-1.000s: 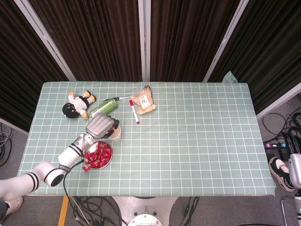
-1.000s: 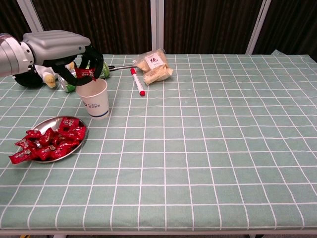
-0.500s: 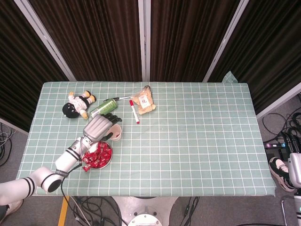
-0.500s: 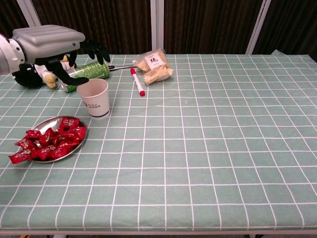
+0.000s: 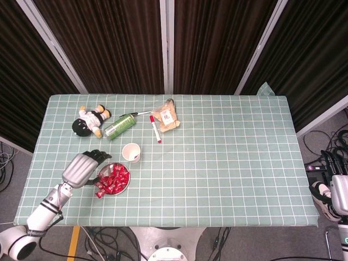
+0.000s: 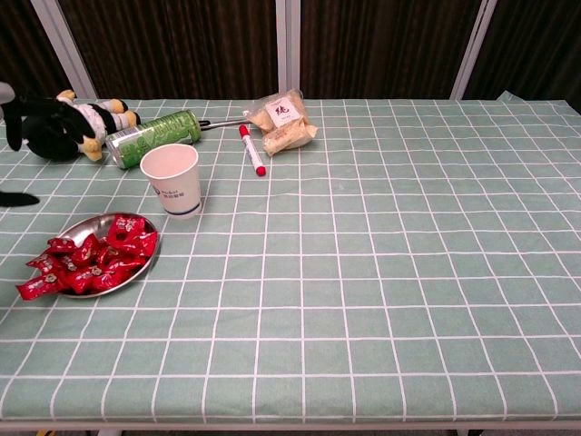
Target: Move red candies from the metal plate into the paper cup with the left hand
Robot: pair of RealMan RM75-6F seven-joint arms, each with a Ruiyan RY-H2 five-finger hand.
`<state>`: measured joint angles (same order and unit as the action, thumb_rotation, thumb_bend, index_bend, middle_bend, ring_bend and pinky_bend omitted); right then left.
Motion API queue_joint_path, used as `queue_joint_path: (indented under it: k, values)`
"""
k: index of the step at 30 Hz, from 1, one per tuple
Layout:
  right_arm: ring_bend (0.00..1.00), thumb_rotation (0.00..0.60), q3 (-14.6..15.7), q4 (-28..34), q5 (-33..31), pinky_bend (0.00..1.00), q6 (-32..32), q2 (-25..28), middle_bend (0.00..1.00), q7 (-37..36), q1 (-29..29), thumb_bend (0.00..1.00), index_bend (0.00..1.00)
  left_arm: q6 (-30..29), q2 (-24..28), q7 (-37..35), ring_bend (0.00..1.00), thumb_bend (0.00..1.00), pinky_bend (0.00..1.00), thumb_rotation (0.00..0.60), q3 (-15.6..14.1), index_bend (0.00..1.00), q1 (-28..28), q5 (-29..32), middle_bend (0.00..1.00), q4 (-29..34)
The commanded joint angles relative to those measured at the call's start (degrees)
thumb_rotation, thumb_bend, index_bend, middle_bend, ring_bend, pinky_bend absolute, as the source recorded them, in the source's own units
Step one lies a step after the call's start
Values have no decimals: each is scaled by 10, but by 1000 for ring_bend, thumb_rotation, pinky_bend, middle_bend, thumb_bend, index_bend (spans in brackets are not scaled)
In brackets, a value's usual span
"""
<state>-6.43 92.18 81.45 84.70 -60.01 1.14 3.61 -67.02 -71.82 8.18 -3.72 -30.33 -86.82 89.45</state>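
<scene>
The table [image 5: 228, 163], covered in a green checked cloth, fills both views, with the dark curtains behind it, but only the head view takes in its whole outline. That view also shows the left hand [image 5: 81, 167] in full: it hovers just left of the metal plate [image 5: 125, 185], dark fingers [image 5: 98, 158] spread apart and holding nothing. In the chest view the same hand is almost out of frame, with only dark fingertips [image 6: 18, 199] poking in at the left edge. The right hand appears only at the right edge of the head view.

The plush toy [image 5: 89, 120] lies near the table's far left corner, and the green can [image 5: 120, 125] lies on its side just beside it. A clear snack bag [image 5: 165, 118] sits further along the far side, with a red marker [image 5: 155, 129] beside it.

The paper cup [image 5: 131, 152] stands upright between the can and the plate, close to the plate. The chest view looks into it at a low angle, so its bottom stays hidden. The red candies [image 6: 91, 262] are heaped on the plate; the chest view shows one candy [image 6: 34, 288] hanging over the near left rim.
</scene>
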Motion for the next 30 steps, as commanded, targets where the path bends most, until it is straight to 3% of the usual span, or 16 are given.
queue_joint_path:
  k: [1,9,18,30]
  values:
    - [68,600,1,2,2,176,1,0,99,1,0,101,0,25,2,13,286,182,433,600,-22,293,5,-13,356,9]
    - [68,600,3,10,2,176,5,4,99,6,-3,100,0,46,-35,33,273,177,420,600,-37,294,8,-39,332,-28]
    - [68,600,4,19,4,176,8,7,99,14,-5,101,0,59,-40,56,221,142,375,600,-45,270,14,-44,282,-38]
    - [68,600,7,29,6,176,10,8,99,22,-7,101,0,76,-77,44,220,141,381,600,-36,270,16,-37,282,-92]
